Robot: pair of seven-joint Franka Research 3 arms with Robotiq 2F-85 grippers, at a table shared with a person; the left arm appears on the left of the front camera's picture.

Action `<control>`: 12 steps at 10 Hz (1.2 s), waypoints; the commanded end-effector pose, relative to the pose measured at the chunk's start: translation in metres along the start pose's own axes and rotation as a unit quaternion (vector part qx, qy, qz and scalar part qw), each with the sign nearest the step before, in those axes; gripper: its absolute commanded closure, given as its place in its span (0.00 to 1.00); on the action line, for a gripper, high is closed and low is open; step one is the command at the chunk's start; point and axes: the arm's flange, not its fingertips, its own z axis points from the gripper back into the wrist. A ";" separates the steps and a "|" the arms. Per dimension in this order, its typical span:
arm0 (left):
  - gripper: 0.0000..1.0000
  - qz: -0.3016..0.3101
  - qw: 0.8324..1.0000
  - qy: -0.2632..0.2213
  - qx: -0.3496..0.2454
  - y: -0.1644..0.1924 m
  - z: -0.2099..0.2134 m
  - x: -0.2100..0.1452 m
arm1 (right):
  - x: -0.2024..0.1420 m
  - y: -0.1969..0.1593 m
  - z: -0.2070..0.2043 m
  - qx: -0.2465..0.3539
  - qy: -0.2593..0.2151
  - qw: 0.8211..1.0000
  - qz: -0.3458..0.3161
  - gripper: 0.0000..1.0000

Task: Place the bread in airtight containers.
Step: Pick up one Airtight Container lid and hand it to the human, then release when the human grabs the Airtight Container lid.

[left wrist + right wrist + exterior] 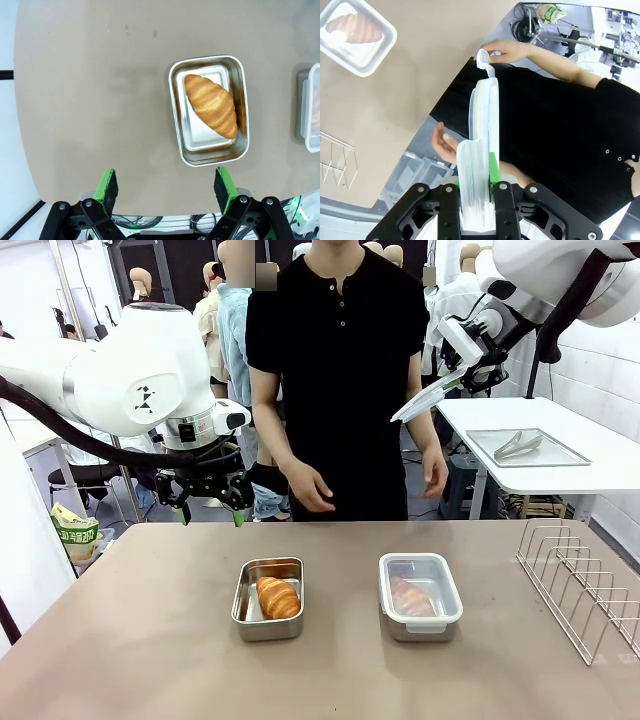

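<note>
An open steel tin [267, 628] sits mid-table with a golden croissant [278, 597] lying in it. In the left wrist view the same tin [172, 115] and croissant [212, 105] lie ahead of my left gripper [166, 187], which is open and holds nothing. That gripper [210, 497] hangs above the table's far left edge. To the right, another tin [421, 628] has its lid on, and a croissant [410, 595] shows through the lid. My right gripper [478, 368], raised high at the right, is shut on a translucent lid [425, 400] [482, 125], which it holds edge-on.
A person in black stands at the far side, hands [312, 490] low over the table edge. A wire rack [580, 585] stands on the right of the table. Behind it, a side table holds a metal tray with tongs [520, 445]. The lidded tin [355, 35] lies far below the right gripper.
</note>
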 end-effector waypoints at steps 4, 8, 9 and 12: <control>0.00 -0.001 1.000 0.001 0.002 0.002 0.002 0.001 | 0.001 0.001 0.002 -0.001 -0.002 1.000 0.000 1.00; 0.00 -0.001 1.000 0.001 0.002 0.002 0.002 0.001 | 0.001 0.001 0.002 -0.001 -0.002 1.000 0.000 1.00; 0.00 -0.001 1.000 0.001 0.002 0.002 0.002 0.001 | 0.001 0.001 0.002 -0.001 -0.002 1.000 0.000 1.00; 0.00 -0.001 1.000 0.001 0.002 0.002 0.002 0.001 | 0.001 0.001 0.002 -0.001 -0.002 1.000 0.000 1.00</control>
